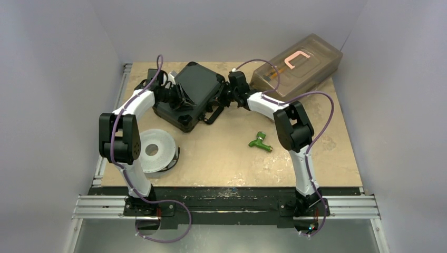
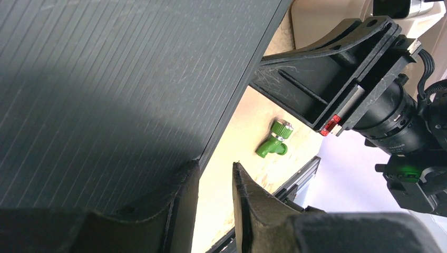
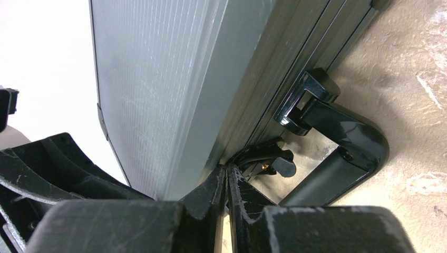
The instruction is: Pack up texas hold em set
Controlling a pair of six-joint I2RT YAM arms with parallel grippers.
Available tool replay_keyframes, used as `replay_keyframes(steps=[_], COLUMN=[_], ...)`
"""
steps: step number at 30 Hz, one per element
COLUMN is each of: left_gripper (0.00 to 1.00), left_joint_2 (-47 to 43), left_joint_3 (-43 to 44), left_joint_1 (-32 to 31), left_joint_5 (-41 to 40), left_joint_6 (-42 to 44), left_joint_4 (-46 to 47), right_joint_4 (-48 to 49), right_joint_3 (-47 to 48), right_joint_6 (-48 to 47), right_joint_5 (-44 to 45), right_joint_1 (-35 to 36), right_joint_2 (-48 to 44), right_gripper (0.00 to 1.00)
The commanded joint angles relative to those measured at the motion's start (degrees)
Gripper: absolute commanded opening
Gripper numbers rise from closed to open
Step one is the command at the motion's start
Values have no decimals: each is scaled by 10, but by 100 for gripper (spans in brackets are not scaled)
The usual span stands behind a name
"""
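Two grippers at black case (image 1: 192, 95): L gripper (image 2: 215, 176) parted beside its edge; R gripper (image 3: 226, 174) clenched, empty, by handle (image 3: 342, 139).

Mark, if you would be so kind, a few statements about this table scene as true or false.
1. The black ribbed hard case lies between the left gripper and the right gripper. True.
2. The small green toy faucet lies inside the translucent grey plastic box. False: it lies on the bare table, apart from the box.
3. The right gripper's fingers are closed together beside the case's glossy black handle. True.
4. The left gripper is clamped shut. False: its fingers stand apart.
5. The white round disc rests on the case. False: it sits on the table near the left edge.
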Motion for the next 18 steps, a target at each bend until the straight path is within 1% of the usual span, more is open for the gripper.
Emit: replay_keyframes(steps=[1,5,8,11,14,15,16,17,18], left_gripper=[29,29,28,29,28,28,28,27,25], left_joint_2=[9,10,11,11,11,12,13,13,14], left_joint_3=[-25,-25,-25,-25,-26,-25,-25,-24,-24], left_joint_1=[-13,-13,-13,-13,-13,-13,-13,-13,-13], left_joint_5=[-23,-23,-23,-25,-27,-27,-28,-28,-27], left_joint_6=[21,21,21,21,21,20,20,18,17], left_joint_4=[-61,-61,-61,-62,-62,-61,-62,-63,-63], right_joint_4=[6,-31,-40,-43,-58,-65,-69,-72,-74], right_joint_3=[48,50,46,42,30,25,21,17,15], right_joint_6=[-33,-60,-72,-95,-108,-109,-109,-105,-99], right_joint_5=[22,44,45,51,77,89,97,106,110], right_joint_1=[11,12,12,12,12,12,12,13,14], right_joint_2=[-13,-32,-43,-59,-80,-85,-87,-87,-84], right_gripper=[8,9,12,19,21,19,15,6,1])
